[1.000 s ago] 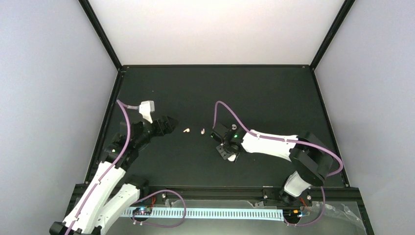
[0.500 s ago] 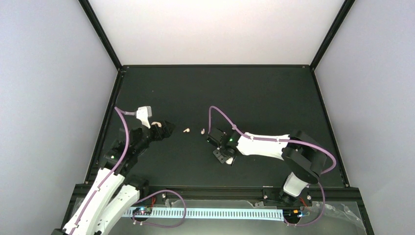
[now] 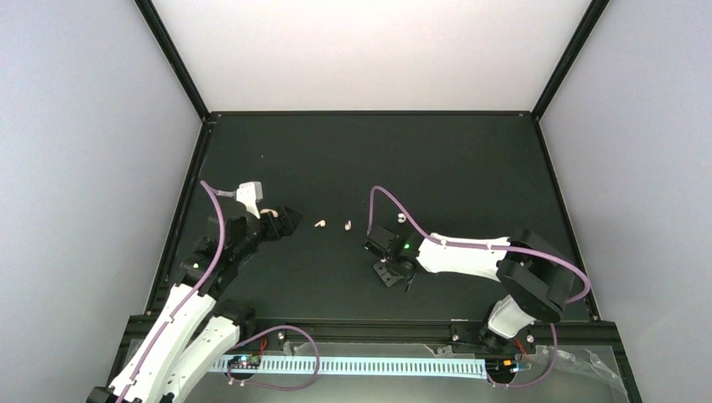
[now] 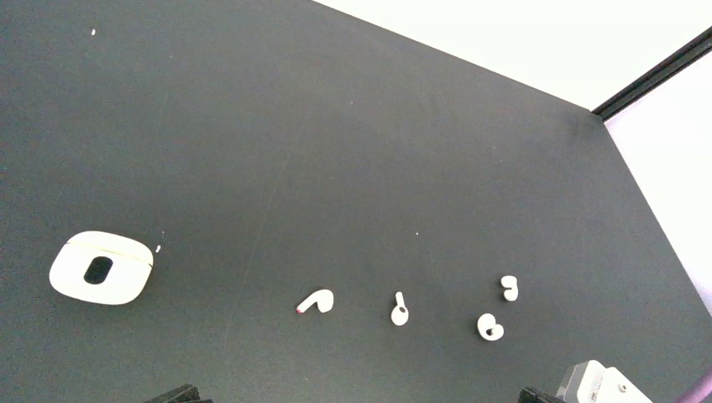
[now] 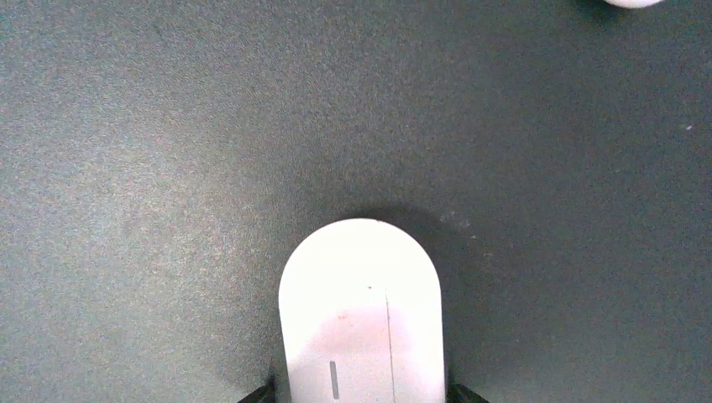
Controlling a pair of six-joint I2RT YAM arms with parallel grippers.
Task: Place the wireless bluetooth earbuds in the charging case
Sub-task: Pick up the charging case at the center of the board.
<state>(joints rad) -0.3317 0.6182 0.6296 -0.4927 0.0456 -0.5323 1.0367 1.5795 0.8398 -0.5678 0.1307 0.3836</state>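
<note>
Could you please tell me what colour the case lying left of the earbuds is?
White case, dark oval mark; left wrist view.

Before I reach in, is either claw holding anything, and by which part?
The left claw holds nothing. The right claw straddles the white charging case at its sides; whether gripped cannot be told.

Matte black on the table (image 3: 470, 168) and frame bars (image 3: 172, 59). Plain white on the back wall (image 3: 369, 50), pale lilac-grey on the side walls (image 3: 84, 185). White shells and black joints on the left arm (image 3: 172, 319) and right arm (image 3: 462, 250), purple on the cables (image 3: 221, 222). Creamy white on the charging case (image 4: 122, 284), with a black oval mark. White to cream on the four earbuds (image 4: 400, 312), reddish at one stem tip. White fading to faint pink on the second case (image 5: 361, 277), with a short grey dash and thin dark line.
</note>
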